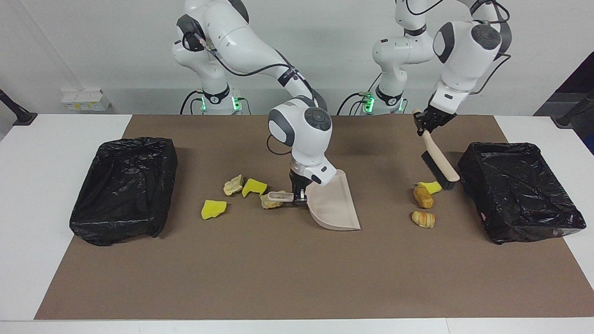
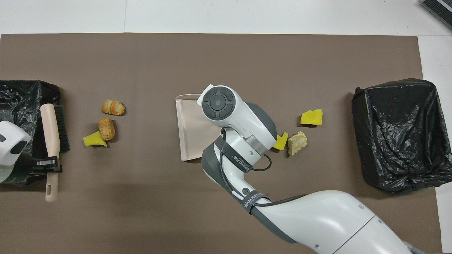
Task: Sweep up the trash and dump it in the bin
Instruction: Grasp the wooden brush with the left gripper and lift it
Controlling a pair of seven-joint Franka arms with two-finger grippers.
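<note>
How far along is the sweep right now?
Done: both tools gripped. Left gripper holds the brush up beside three scraps; right gripper holds the dustpan handle. Left: every scrap, including four by the handle, is unswept; nothing dumped.

Brown mat [image 1: 297,278], two glossy black bin bags [image 1: 124,188], beige dustpan [image 1: 336,206], bright yellow sponge scraps [image 1: 213,208], tan-orange crusty lumps [image 1: 423,197], cream-handled, black-bristled brush [image 1: 438,162].

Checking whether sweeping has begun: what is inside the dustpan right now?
The visible part of the dustpan is bare, with no trash in it. In the overhead view the right arm covers its handle end, so that part cannot be checked.
</note>
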